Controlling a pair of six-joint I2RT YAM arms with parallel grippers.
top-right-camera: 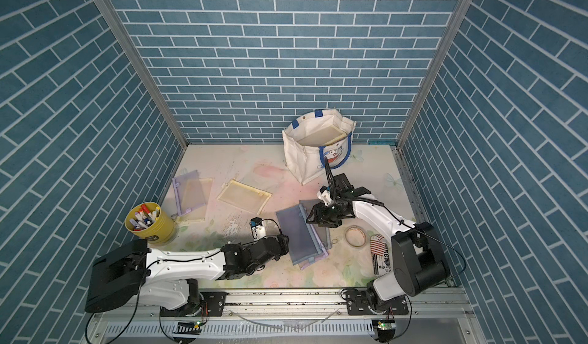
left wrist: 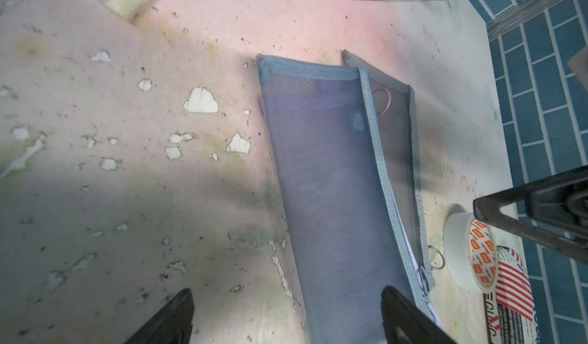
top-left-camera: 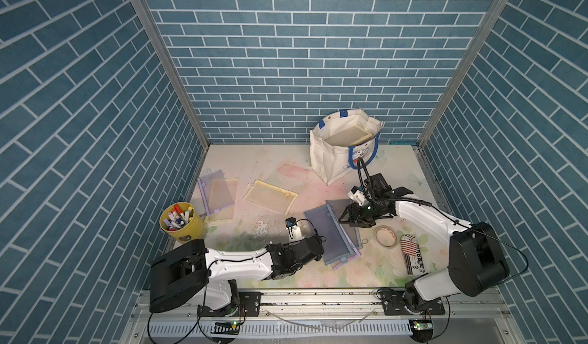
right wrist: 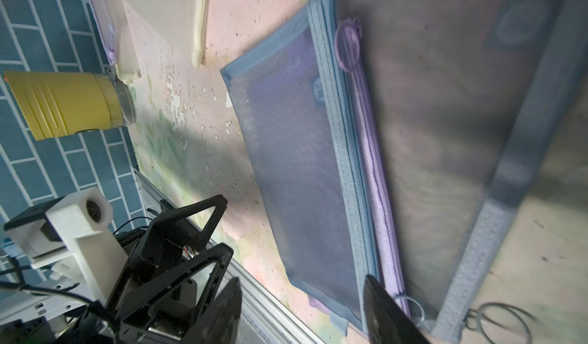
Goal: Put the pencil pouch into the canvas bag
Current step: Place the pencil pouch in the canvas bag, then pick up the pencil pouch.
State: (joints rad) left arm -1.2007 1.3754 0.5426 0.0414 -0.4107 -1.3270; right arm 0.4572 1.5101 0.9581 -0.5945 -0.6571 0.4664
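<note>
A flat, rectangular blue-grey mesh pencil pouch [top-left-camera: 329, 232] lies lower centre in both top views on the peeling floral surface [top-left-camera: 254, 167]. The left pincer [left wrist: 286, 291] and right pincer [right wrist: 302, 278] both gape over it, gripping nothing. The boxy cream canvas bag [top-left-camera: 331, 158] stands above, right of centre.

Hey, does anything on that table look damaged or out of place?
The table top is flaking, white chips showing beside the blue pouch. That pouch, a purple pouch and a grey pouch lie overlapped and fanned, not squared.
</note>
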